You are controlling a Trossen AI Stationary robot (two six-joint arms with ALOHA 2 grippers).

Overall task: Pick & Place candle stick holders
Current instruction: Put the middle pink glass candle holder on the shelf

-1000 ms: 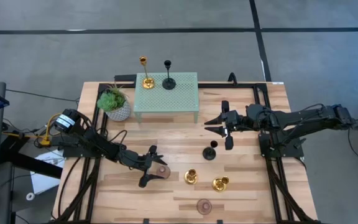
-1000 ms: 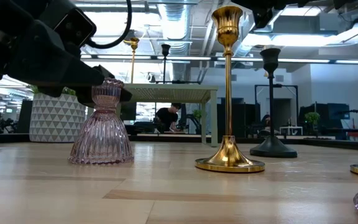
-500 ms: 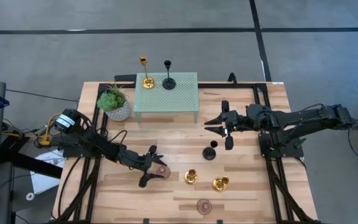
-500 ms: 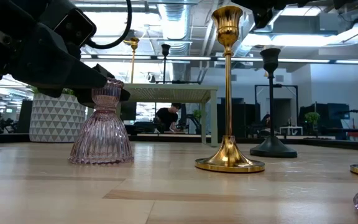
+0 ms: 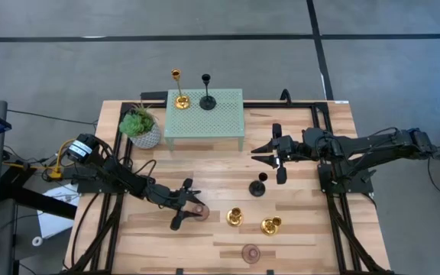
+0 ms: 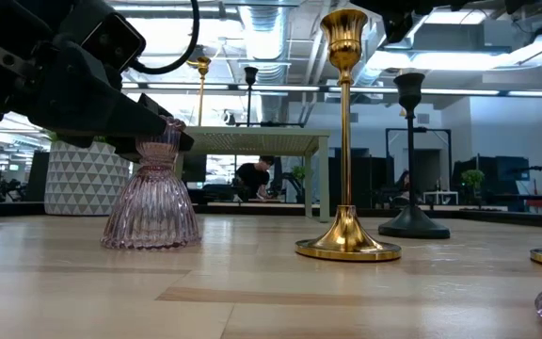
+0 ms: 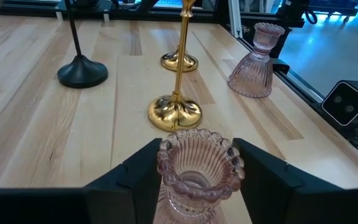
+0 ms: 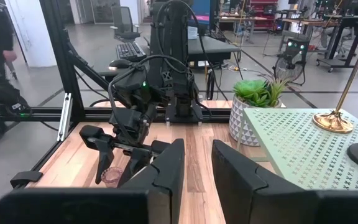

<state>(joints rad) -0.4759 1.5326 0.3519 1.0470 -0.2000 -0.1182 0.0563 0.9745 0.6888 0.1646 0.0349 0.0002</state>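
Light wooden tabletop (image 5: 205, 176) carries everything. Nearest, the left gripper (image 7: 194, 171) clamps the ribbed dusty-pink translucent glass holder (image 7: 196, 163) at its neck, presumably for lifting. Beyond that holder stands a shiny gold candlestick (image 7: 176, 112). Farther off, the right gripper (image 5: 275, 159) hangs spread, idle.

Count: 3 gold candle holders (image 5: 176, 88) (image 5: 234, 218) (image 5: 270, 225), 2 black holders (image 5: 207, 92) (image 5: 258, 186), 2 pink glass holders (image 5: 198, 211) (image 5: 250, 253), 1 potted plant (image 5: 141, 127), 1 green stand (image 5: 205, 121), 2 robot arms.
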